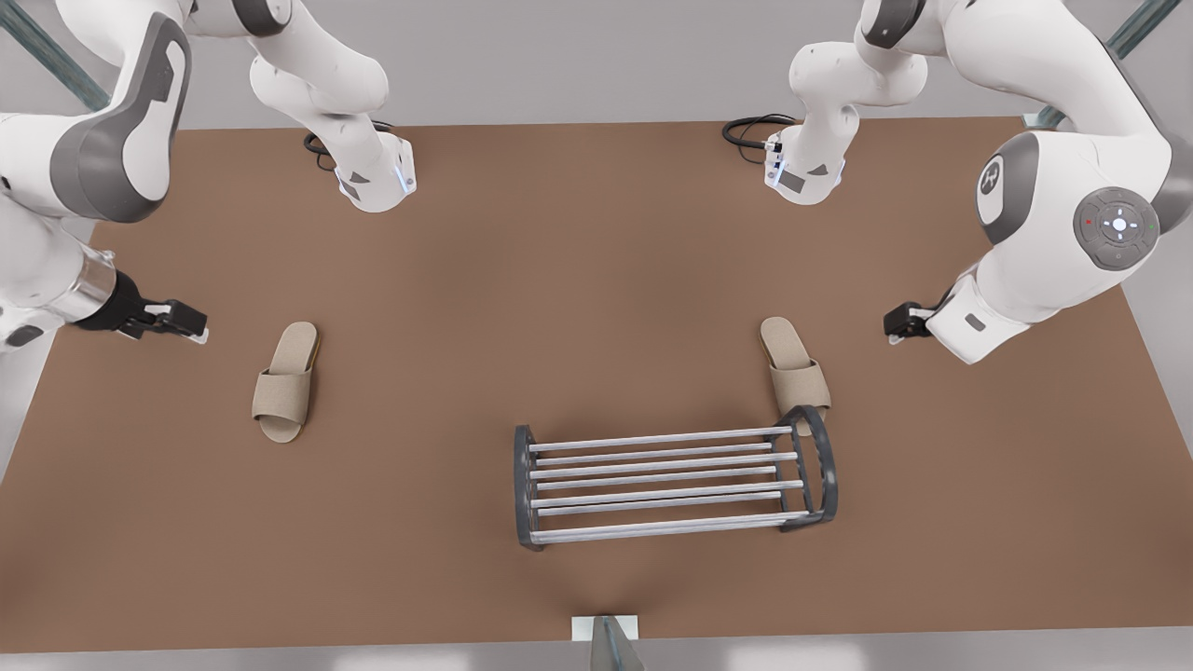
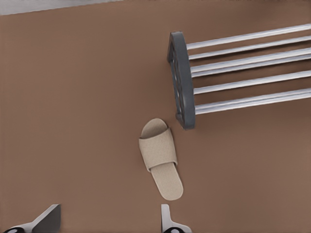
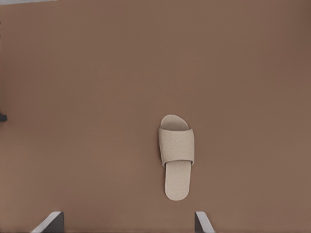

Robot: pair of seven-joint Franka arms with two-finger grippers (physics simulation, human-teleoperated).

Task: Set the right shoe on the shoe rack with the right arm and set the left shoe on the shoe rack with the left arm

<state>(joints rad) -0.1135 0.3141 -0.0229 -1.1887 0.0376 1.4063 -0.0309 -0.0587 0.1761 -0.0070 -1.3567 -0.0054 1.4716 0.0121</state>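
Both shoes (image 1: 285, 382) beyond open tools (image 1: 191, 328).

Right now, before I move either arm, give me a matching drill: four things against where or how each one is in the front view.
1 rack
2 left claw
3 right claw
4 lone slipper

A front view's right, open
B front view's left, open
C front view's lower middle
D lying flat, well apart from the rack

Pairs: 1-C, 2-A, 3-B, 4-D
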